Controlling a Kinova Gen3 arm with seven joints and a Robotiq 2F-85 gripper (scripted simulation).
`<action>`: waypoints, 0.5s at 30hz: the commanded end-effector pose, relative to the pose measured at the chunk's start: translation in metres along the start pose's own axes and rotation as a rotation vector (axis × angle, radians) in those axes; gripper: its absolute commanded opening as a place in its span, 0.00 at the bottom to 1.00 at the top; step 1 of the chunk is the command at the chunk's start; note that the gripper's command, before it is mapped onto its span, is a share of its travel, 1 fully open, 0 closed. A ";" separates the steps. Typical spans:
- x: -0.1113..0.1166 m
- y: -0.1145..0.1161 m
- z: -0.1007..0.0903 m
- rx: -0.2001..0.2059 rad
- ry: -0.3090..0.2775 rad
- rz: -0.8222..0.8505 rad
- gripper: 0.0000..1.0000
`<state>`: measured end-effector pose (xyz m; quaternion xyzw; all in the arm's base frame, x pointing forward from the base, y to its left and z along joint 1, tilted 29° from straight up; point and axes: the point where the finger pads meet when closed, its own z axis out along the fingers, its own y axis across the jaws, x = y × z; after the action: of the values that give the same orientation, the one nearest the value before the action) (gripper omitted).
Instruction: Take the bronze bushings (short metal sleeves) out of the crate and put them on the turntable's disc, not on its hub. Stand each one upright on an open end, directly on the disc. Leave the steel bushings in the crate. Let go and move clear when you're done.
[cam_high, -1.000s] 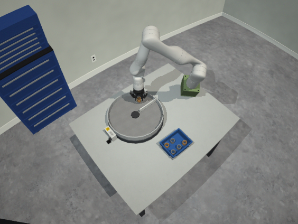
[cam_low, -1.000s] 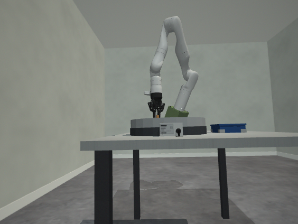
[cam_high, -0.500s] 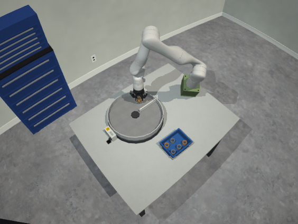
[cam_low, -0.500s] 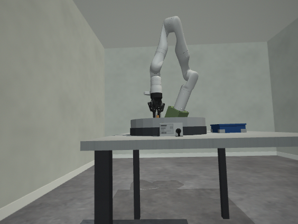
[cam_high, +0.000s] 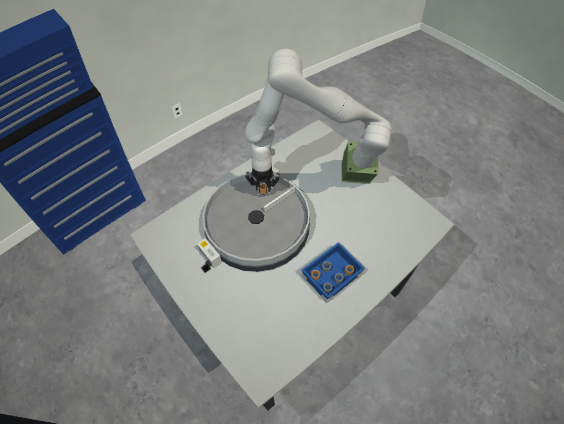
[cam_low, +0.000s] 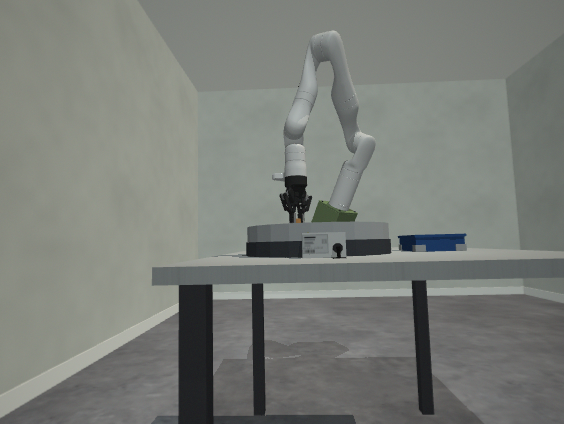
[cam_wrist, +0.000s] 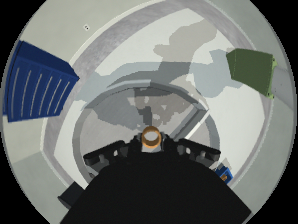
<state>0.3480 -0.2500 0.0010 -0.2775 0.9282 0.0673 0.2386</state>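
My gripper (cam_high: 262, 190) (cam_low: 296, 221) (cam_wrist: 151, 137) points down over the back part of the turntable's disc (cam_high: 235, 230), shut on a bronze bushing (cam_high: 263, 188) (cam_low: 298, 220) (cam_wrist: 151, 129). The bushing is upright, an open end facing the wrist camera. Its lower end is low by the disc; whether it touches is unclear. The dark hub (cam_high: 256, 217) is in the disc's middle. The blue crate (cam_high: 340, 257) (cam_low: 434, 243) holds two bronze bushings, one on the left (cam_high: 315, 270) and one on the right (cam_high: 349, 266), and three steel bushings (cam_high: 326, 262) (cam_high: 339, 274) (cam_high: 328, 283).
A raised rim (cam_high: 307, 227) (cam_low: 270, 234) surrounds the disc. A pale bar (cam_high: 280, 198) (cam_wrist: 192, 131) runs from near the hub to the rim, right of my gripper. A white control box (cam_high: 209, 252) (cam_low: 320, 245) stands at the turntable's front left. The green arm base (cam_high: 359, 174) is at the back right.
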 end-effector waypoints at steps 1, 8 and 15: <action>0.000 0.000 0.002 0.000 0.000 0.001 0.00; 0.000 0.000 0.013 0.000 0.000 0.001 0.00; 0.000 0.000 0.021 0.000 0.000 0.001 0.00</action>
<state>0.3563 -0.2464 -0.0144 -0.2779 0.9282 0.0650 0.2388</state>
